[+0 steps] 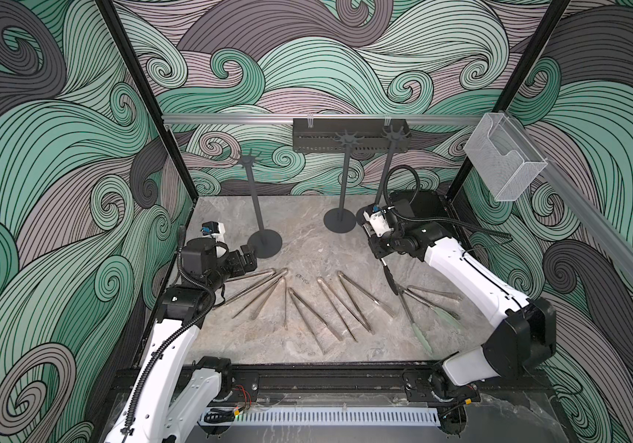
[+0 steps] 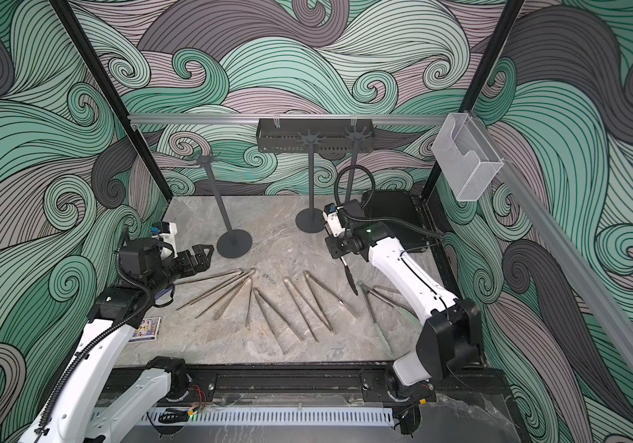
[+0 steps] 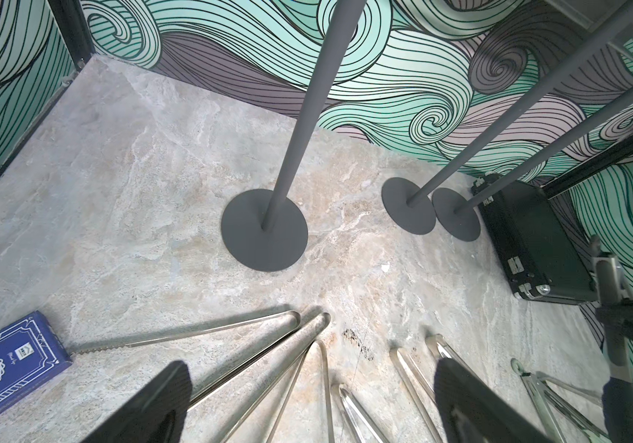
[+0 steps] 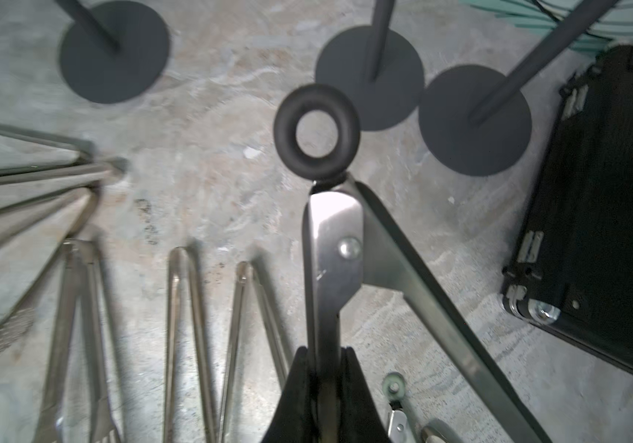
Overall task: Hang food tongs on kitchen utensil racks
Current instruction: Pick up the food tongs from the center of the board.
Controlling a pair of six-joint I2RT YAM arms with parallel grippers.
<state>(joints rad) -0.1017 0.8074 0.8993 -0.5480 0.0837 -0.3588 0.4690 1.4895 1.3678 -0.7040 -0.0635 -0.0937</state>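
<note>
Right gripper (image 4: 322, 356) is clamped on one arm of the black-tipped tongs (image 1: 388, 277), ring end just past the grip, held above the table (image 1: 307, 237) in front of two racks (image 1: 343, 184) standing side by side. Left gripper (image 2: 200, 255), jaws wide apart, hovers over the steel tongs (image 1: 306, 318) fanned across the table, near the base of the third rack (image 1: 255, 207).
</note>
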